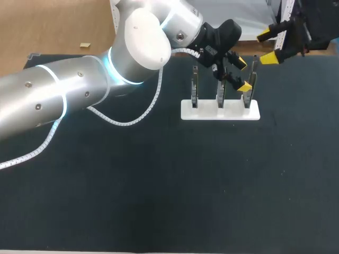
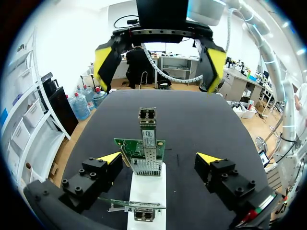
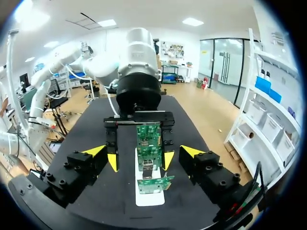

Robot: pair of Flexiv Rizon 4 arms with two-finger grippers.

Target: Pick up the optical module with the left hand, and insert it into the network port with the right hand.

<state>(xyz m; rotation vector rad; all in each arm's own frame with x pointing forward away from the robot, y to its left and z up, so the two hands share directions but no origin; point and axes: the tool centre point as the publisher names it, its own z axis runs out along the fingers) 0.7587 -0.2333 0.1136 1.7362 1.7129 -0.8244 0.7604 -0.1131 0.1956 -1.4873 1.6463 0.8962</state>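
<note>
From above, my left gripper [image 1: 243,74] hangs wide open over the white stand [image 1: 212,114], holding nothing, and my right gripper [image 1: 268,47] sits open and empty beyond it; my left wrist shows the module [image 2: 147,125] upright on a green board [image 2: 125,143] between those spread fingers [image 2: 109,158]; my right wrist shows the same.

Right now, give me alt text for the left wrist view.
The left gripper hangs open, its yellow tips either side of an upright optical module on a green board in a white stand. Beyond it, the right gripper hovers open above the black table.
</note>
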